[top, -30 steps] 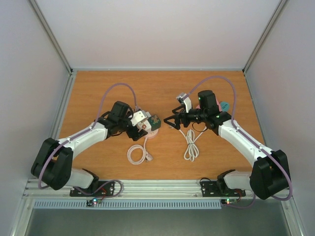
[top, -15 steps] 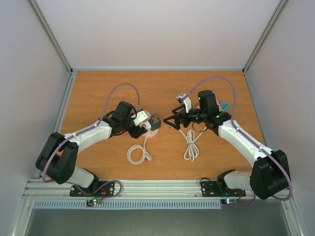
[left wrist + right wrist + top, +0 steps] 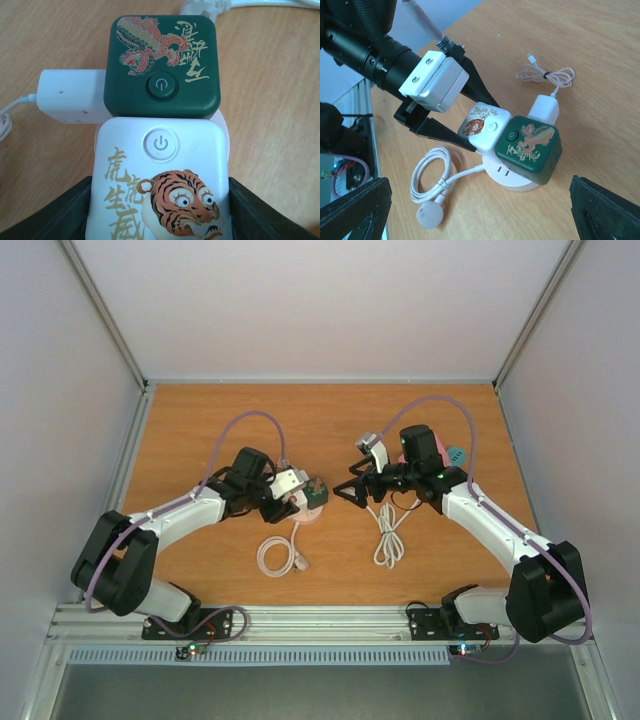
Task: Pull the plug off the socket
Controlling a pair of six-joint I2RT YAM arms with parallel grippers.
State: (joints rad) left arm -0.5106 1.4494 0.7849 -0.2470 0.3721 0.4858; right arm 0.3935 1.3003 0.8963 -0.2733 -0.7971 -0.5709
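Nearest our arm bases, we are seeing the socket's white cord (image 3: pixel 278 556) lying coiled on the wooden table (image 3: pixel 200 430). To its right another white cord (image 3: pixel 388 540) is lying bundled.

Just beyond the coil, the round white socket base (image 3: pixel 512 182) is sitting flat on the table. Two cube plugs are standing on it side by side and touching. Our left gripper (image 3: pixel 293 496) is clamping the white tiger plug (image 3: pixel 160 200), with its black fingers (image 3: pixel 55 215) pressing against two opposite sides. The plug is sitting upright and seated on the base.

The green dragon plug (image 3: pixel 161 65) is standing just past it in the left wrist view. A white charger (image 3: pixel 70 96) is plugged into its side, and a thin cable is running from that charger.

Across from the socket, our right gripper (image 3: pixel 345 492) is hovering with its jaws spread wide. It is holding nothing and pointing toward the cubes, near them but apart.

Farther back, a small teal object (image 3: pixel 456 454) is lying just behind our right arm. We cannot tell what it is.
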